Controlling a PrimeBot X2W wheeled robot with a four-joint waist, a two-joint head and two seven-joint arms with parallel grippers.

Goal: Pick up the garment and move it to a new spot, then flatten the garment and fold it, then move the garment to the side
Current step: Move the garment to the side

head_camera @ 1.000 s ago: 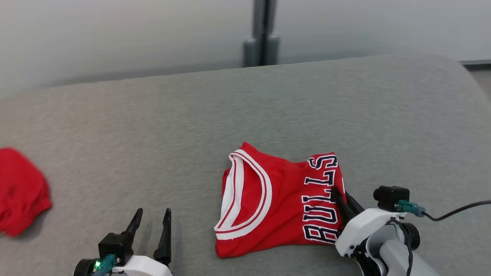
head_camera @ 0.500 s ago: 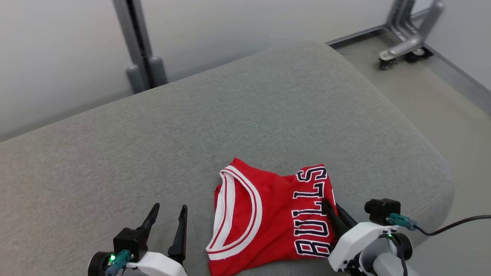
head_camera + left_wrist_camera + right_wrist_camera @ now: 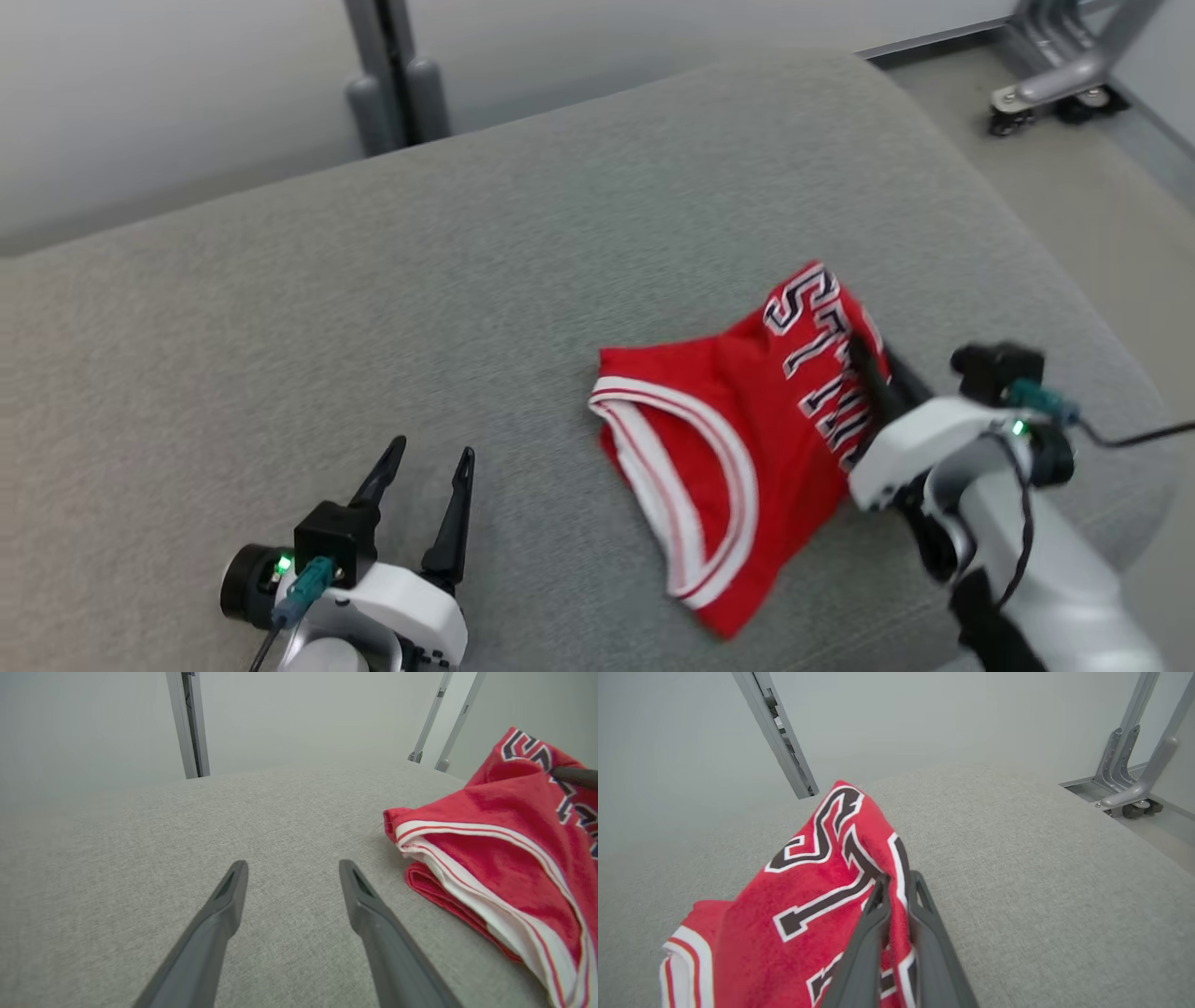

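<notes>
Head view | garment [image 3: 775, 411]: folded red jersey near the right edge of the grey padded surface [image 3: 373, 280], collar end resting on it, lettered end raised | right gripper [image 3: 868, 353]: fingers clamped on the garment's lettered edge | left gripper [image 3: 433, 448]: fingers spread apart, near the front edge, left of the garment, not touching it

The garment [image 3: 738, 448] is lying on the cushion [image 3: 373, 280] toward its right edge, with the right gripper [image 3: 864, 355] pinching its raised right side. The left gripper [image 3: 431, 450] is sitting near the front edge, left of the garment and apart from it. A post [image 3: 392, 65] is standing behind the far edge, and a wheeled frame [image 3: 1055, 89] beyond the far right corner.
</notes>
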